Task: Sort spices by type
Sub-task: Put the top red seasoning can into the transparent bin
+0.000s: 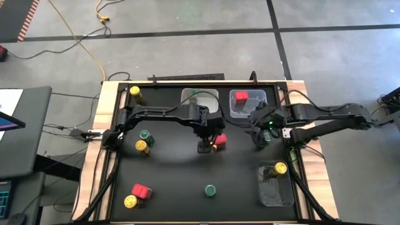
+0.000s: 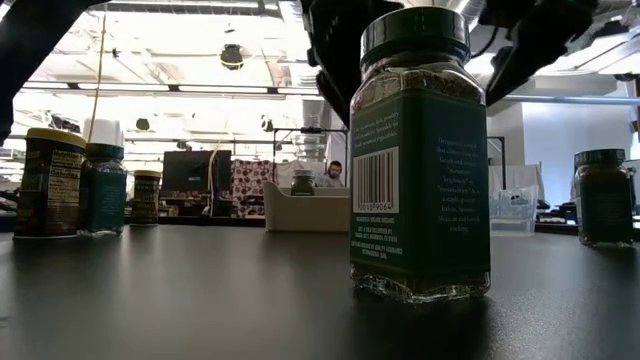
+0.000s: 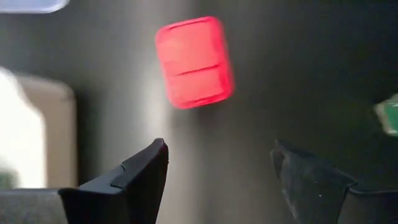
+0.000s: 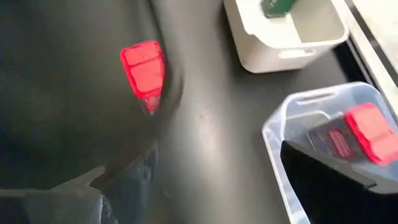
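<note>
L gripper (image 3: 217,171) over red spice box (image 3: 194,61) at table ctr, jaws apart, holding nothing. Shd center box betw fingers before closing. R gripper (image 4: 205,180) right of it, released, near clear bin (image 4: 292,134) w/ 1 red box.

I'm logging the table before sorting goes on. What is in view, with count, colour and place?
Green-lidded jars: four; left-centre, front-centre, by the right gripper, inside the white bin.
Yellow-lidded jars: four; back-left, left-centre, front-left, in the front-right clear bin.
Red spice boxes: three; front-left, centre, in the back clear bin.
White bin: one; back-centre.
Clear bins: two; back, front-right.
Person: one; the room behind.
Left gripper: jaws open, beside the centre red box.
Right gripper: jaws open, right-centre.
</note>
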`<act>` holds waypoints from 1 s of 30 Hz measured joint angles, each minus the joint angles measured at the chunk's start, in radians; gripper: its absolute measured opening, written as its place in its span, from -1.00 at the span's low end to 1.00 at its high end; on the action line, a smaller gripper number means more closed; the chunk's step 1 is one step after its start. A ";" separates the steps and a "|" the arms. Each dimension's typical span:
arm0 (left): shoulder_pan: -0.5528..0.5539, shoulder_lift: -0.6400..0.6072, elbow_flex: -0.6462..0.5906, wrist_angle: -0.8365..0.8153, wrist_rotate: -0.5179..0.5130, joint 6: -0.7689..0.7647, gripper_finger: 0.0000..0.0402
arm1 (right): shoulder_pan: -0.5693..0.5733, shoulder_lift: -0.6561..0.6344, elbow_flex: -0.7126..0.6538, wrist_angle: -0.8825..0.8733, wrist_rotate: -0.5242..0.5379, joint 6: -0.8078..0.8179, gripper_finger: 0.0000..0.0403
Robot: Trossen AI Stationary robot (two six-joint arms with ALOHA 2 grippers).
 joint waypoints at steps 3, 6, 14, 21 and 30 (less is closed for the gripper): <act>0.000 0.000 -0.076 0.087 0.072 0.011 0.35 | 0.011 0.056 0.000 0.056 -0.002 0.000 0.83; -0.001 -0.018 -0.175 0.158 0.079 0.010 0.35 | 0.019 0.109 0.000 0.122 -0.045 -0.003 0.83; -0.003 -0.307 -0.580 0.440 0.092 0.009 0.35 | 0.019 0.259 0.033 0.207 -0.126 -0.006 0.83; 0.012 -0.630 -0.960 0.761 0.084 -0.024 0.35 | 0.017 0.445 0.206 0.175 -0.159 -0.114 0.83; 0.030 -0.904 -1.222 0.966 0.051 -0.060 0.35 | 0.008 0.716 0.473 -0.038 -0.193 -0.176 0.83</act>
